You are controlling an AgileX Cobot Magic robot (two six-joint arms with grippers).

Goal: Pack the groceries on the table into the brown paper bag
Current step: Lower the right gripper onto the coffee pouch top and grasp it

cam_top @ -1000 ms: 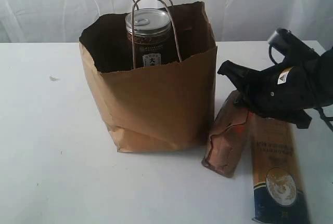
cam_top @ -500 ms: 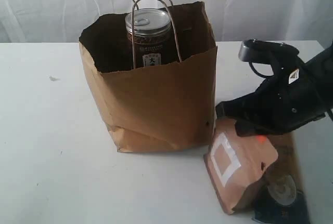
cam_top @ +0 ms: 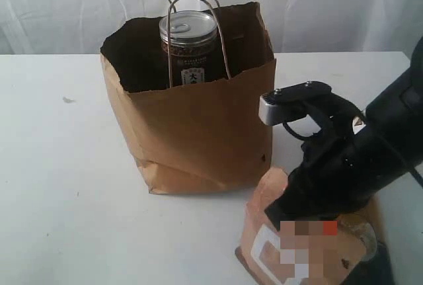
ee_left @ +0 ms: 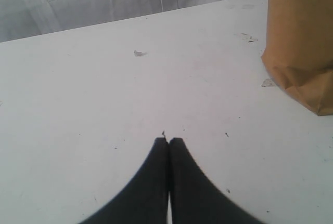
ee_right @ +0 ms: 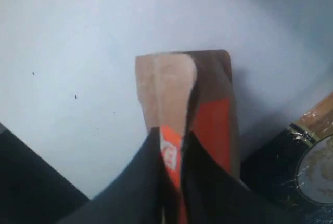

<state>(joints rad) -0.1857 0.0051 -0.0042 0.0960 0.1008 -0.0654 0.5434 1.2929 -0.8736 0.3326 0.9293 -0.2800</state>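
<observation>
1. The right gripper (ee_right: 170, 142) has its fingers pinched narrowly on the orange-printed edge of the brown-orange pouch (cam_top: 259, 222). It is holding the pouch, not hovering over it.
2. In the right wrist view the pouch's long axis runs straight out from the fingers. It hangs from that one gripped edge, with the spaghetti pack (ee_right: 307, 172) lying just beside it.
3. The coming move turns on one relation. In the exterior view the pouch sits low, just beside the front right corner of the brown paper bag (cam_top: 198, 133). The bag's open mouth is up and to the left of it, so the pouch likely has to rise above the rim before it goes across.
4. The dark pull-tab can (cam_top: 188, 37) already stands inside the bag and fills the middle of the mouth. That leaves the gap on the right side of the mouth as the nearest way in.
5. The right arm is the nearer one. The left gripper (ee_left: 169, 148) has its fingers pressed together on nothing and hangs over bare table (ee_left: 78, 104), apart from the bag.
6. A second ago the pouch already hung from the gripper beside the spaghetti pack. Since then it has been turned and swung toward the camera, while the bag and can have not moved.
</observation>
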